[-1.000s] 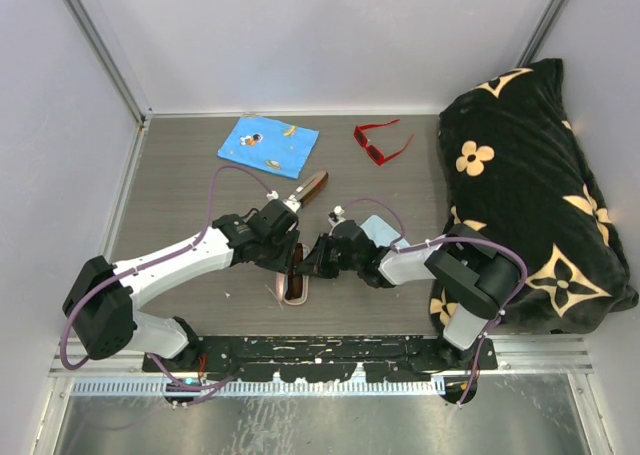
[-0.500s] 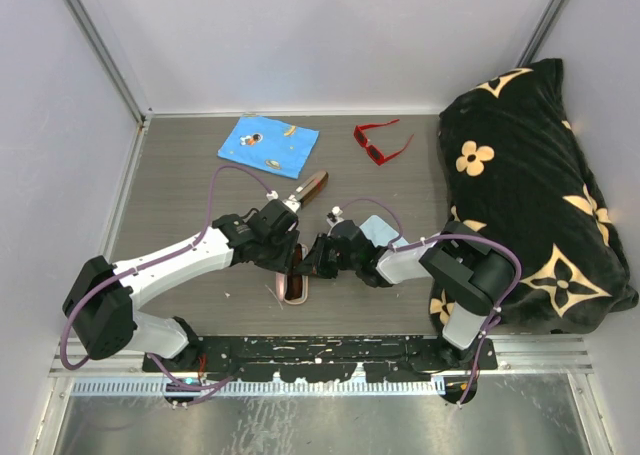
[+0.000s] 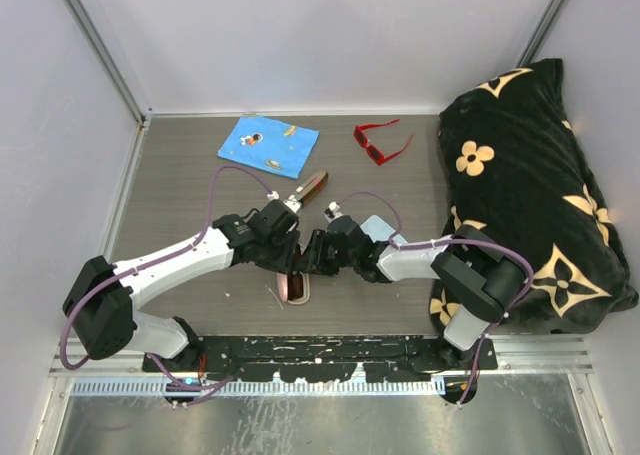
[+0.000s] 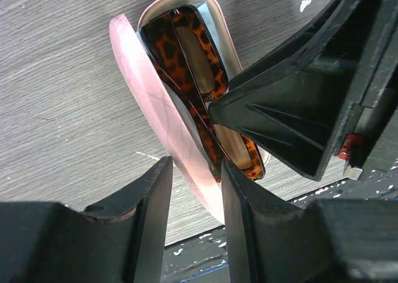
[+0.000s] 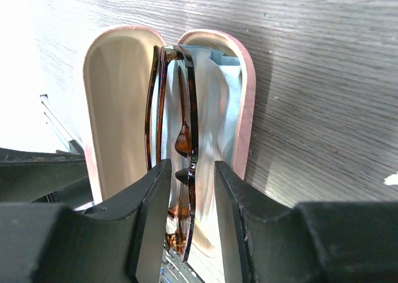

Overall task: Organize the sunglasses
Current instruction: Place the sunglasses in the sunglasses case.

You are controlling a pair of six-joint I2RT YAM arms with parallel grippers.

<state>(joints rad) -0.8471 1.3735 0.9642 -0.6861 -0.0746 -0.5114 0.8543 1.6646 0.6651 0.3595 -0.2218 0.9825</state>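
From above, my left claw [image 3: 288,262] and right claw [image 3: 310,259] meet over the open pink case [image 3: 297,293]. The red sunglasses [image 3: 381,141] lie well apart at the back.

Left wrist: I am clamped on the case's lid [image 4: 155,90], with the brown sunglasses [image 4: 186,53] lying in the other half.

Right wrist: my fingers [image 5: 152,221] straddle the brown pair, released, with a gap beside the frame.

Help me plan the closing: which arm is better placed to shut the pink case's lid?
Left: the left gripper holds the open lid; the right gripper sits over the tortoiseshell sunglasses inside.
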